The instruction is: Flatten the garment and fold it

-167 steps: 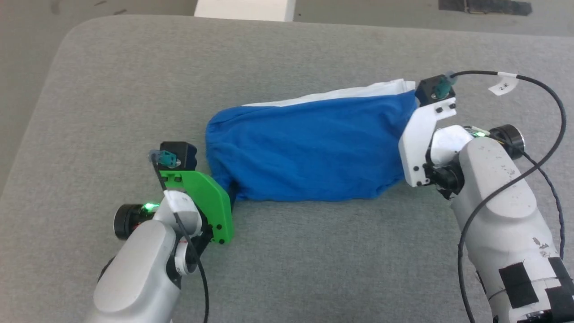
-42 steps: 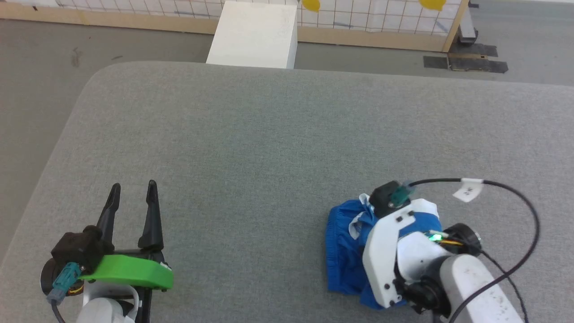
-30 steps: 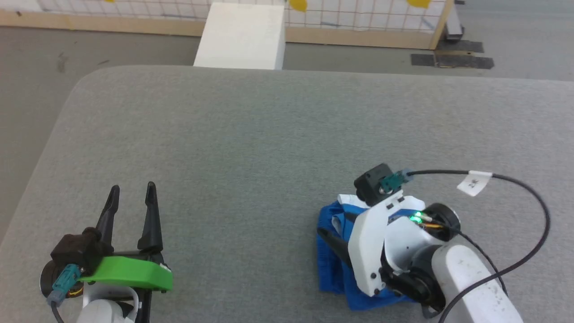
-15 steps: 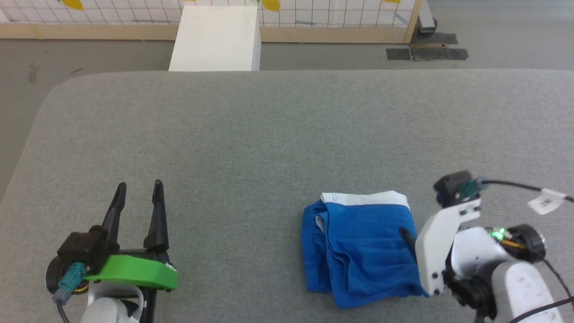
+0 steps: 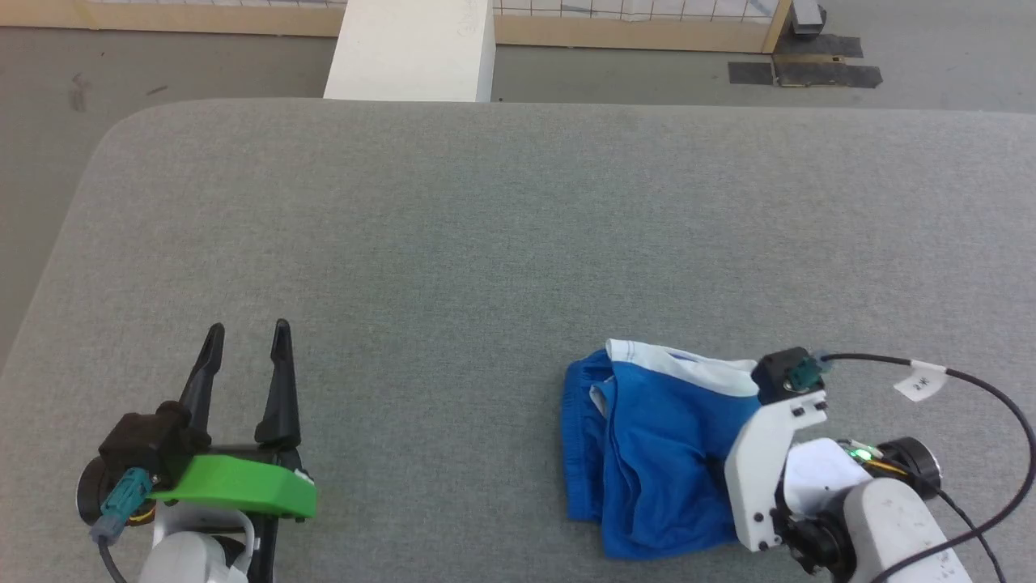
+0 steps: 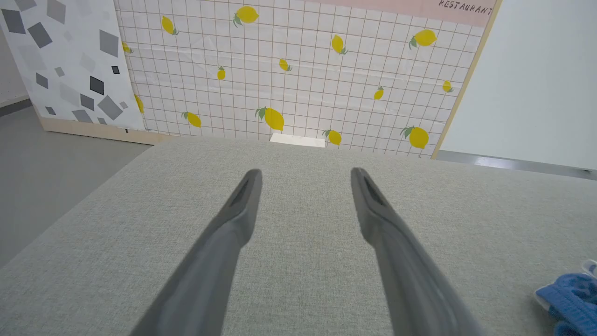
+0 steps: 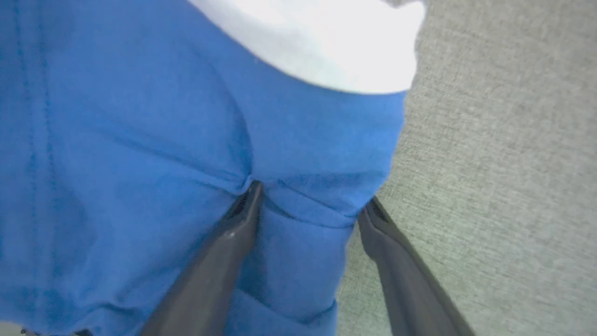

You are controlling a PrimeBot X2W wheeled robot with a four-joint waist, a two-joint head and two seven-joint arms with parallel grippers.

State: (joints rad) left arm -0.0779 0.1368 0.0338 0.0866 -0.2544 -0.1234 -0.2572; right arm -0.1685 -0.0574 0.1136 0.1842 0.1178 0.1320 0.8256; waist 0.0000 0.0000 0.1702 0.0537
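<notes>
The garment [image 5: 647, 453], bright blue shorts with a white band [image 5: 688, 371], lies folded in a small bundle at the near right of the grey padded table [image 5: 453, 243]. My right gripper [image 7: 311, 196] is open and straddles its right edge: one finger [image 7: 233, 233] presses on the blue cloth [image 7: 140, 140], the other rests on the table beside it. In the head view its white wrist mount [image 5: 765, 470] covers the fingers. My left gripper [image 5: 247, 332] stands open at the near left, far from the garment, its fingers [image 6: 233, 224] holding nothing. A blue corner of the garment [image 6: 566, 298] shows at the lower right of the left wrist view.
A white box [image 5: 410, 48] stands on the floor beyond the table's far edge, with a dark mat [image 5: 809, 73] to its right. A lemon-patterned wall [image 6: 298, 79] lies behind. My right arm's black cable with a white tag [image 5: 919, 379] loops over the table's near right.
The garment went from stretched between both grippers to a folded bundle. In the last half second my right gripper moved left onto its right edge, and the white band tilted. The camera shifted too.
</notes>
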